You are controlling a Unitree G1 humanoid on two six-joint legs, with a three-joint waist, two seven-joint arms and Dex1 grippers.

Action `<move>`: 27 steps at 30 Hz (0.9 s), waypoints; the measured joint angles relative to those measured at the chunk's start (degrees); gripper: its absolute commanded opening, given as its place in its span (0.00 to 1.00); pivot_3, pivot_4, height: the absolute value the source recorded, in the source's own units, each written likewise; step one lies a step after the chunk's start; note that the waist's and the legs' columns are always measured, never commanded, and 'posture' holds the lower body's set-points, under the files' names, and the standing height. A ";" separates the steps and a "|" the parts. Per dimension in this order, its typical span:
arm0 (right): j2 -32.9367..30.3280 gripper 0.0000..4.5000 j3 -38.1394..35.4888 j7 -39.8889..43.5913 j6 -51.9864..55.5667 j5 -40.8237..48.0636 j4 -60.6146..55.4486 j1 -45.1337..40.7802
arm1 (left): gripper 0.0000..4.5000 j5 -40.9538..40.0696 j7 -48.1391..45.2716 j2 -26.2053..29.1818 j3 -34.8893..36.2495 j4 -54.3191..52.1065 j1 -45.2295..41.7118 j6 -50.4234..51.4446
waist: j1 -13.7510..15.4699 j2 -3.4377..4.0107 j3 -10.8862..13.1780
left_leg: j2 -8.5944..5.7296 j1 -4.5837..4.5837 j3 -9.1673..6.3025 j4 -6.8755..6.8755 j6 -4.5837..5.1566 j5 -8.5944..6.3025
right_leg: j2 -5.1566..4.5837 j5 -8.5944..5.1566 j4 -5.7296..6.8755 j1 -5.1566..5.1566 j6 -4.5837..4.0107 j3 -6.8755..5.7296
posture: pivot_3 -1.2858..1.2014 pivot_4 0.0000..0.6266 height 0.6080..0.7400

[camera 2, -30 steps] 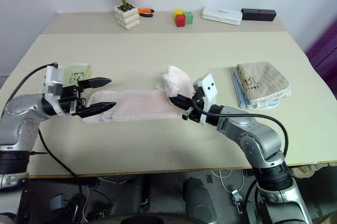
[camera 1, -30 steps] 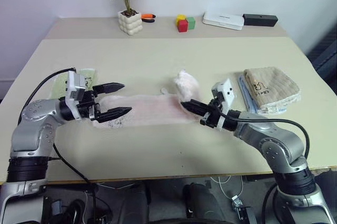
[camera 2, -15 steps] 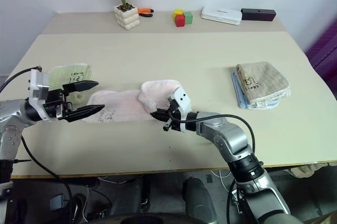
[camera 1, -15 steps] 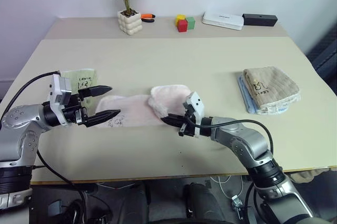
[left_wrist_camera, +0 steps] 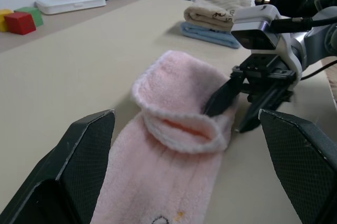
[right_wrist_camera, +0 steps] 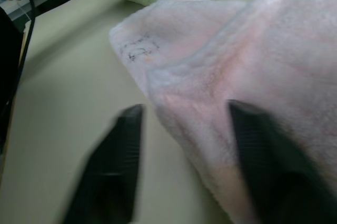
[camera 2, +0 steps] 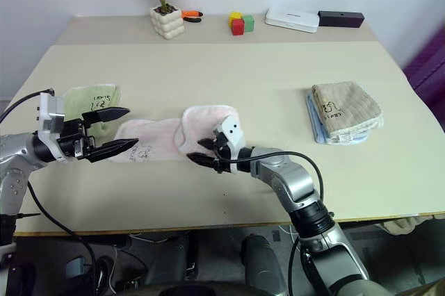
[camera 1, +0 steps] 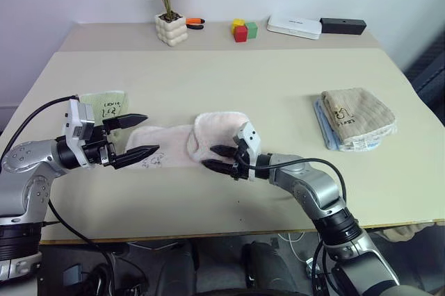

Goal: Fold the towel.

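Presently on the counter (camera 1: 278, 87): one pale pink towel (camera 1: 182, 143), lying flat near the middle, its right end folded back over itself so a rounded doubled flap sits on top; a small dark embroidered mark shows at its left end. Right gripper (camera 1: 221, 158): fingers spread apart and released, one black finger resting on the folded flap, the other at the flap's front edge; nothing grasped. Left gripper (camera 1: 142, 135): fingers wide apart and empty, held level well above the counter by the towel's left end, pointing toward the right gripper. Light green folded towel (camera 1: 104, 105): just behind the left gripper, near the counter's left side. Beige folded towel (camera 1: 357, 117): well apart on the right, stacked on a blue cloth (camera 1: 327, 129). Along the back: potted plant (camera 1: 169, 1) in a knobbly white pot, orange-handled tool (camera 1: 195, 23) beside it, coloured blocks (camera 1: 244, 30), white flat box (camera 1: 295, 27), black box (camera 1: 343, 26).
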 measured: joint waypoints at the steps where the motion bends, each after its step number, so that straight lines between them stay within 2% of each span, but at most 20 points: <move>1: -0.40 0.98 0.14 0.80 -0.01 -0.24 -0.10 0.04 | 1.00 -0.04 0.00 -0.07 -0.04 0.01 -0.12 0.00 | 0.07 0.00 0.00 | 0.00 0.00 0.00 0.00 0.00 0.00 | 0.00 0.00 0.00 0.00 -0.01 0.00 | 0.52 0.24 0.96; 4: -0.40 0.98 -2.15 2.78 0.08 2.44 -1.91 0.67 | 1.00 -0.13 0.45 -0.84 -0.36 0.21 -1.25 0.18 | 0.20 0.00 0.00 | 0.00 -0.01 0.00 0.01 0.00 0.00 | -0.01 0.02 0.00 0.01 0.03 0.00 | 0.52 0.24 0.96; 9: 1.09 0.98 -15.28 2.28 2.91 14.43 -4.65 -1.00 | 1.00 -1.12 4.40 -6.24 -2.42 -0.15 -4.79 2.50 | 0.31 -0.01 0.00 | -0.01 0.01 -0.02 0.04 0.00 0.00 | -0.01 0.08 -0.01 0.09 0.14 -0.01 | 0.52 0.24 0.96; 12: 0.91 0.80 -20.92 0.74 4.38 18.96 -5.32 -1.72 | 0.81 -2.89 8.63 -11.51 -4.11 -1.15 -6.23 4.96 | 0.15 -0.02 -0.01 | -0.01 0.01 -0.05 0.03 0.00 0.00 | 0.01 0.09 0.00 0.09 0.15 -0.01 | 0.52 0.24 0.96; 16: -0.12 0.36 -21.66 -2.96 0.37 14.28 -4.80 -0.30 | 0.39 -2.57 17.26 -22.04 -8.19 -2.39 -10.30 6.32 | 0.28 0.00 -0.01 | -0.05 0.01 -0.05 0.09 0.00 0.00 | 0.00 0.09 -0.01 0.13 0.17 0.00 | 0.52 0.24 0.96; 19: 0.91 0.02 -21.47 -5.55 -2.54 11.31 -4.45 1.42 | 0.06 1.64 21.22 -26.83 -12.53 -1.35 -10.74 3.70 | -0.04 0.01 -0.02 | -0.04 0.02 -0.06 0.05 0.00 0.00 | 0.05 0.09 0.01 0.07 0.17 0.01 | 0.52 0.24 0.96; 20: 2.07 0.00 -21.30 -7.27 -4.30 9.53 -4.45 2.30 | 0.02 2.68 23.09 -29.08 -13.29 0.07 -11.41 2.94 | -0.01 0.01 -0.02 | -0.04 0.03 -0.10 0.04 0.00 0.00 | 0.07 0.09 0.02 0.08 0.17 0.01 | 0.52 0.24 0.96; 23: 4.54 0.00 -17.82 -10.93 -9.18 3.51 -4.17 4.75 | 0.02 4.61 26.79 -34.26 -15.70 1.63 -12.05 1.64 | -0.01 0.01 -0.02 | -0.05 0.01 -0.09 0.04 0.00 0.01 | 0.06 0.09 0.00 0.07 0.17 0.02 | 0.52 0.24 0.96; 27: 7.98 0.00 -16.32 -13.42 -10.85 1.79 -4.00 6.61 | 0.02 6.12 30.85 -38.48 -16.43 1.84 -12.03 0.05 | 0.10 0.01 -0.02 | -0.05 0.01 -0.10 0.06 0.00 0.01 | 0.06 0.09 0.01 0.09 0.17 0.01 | 0.52 0.24 0.96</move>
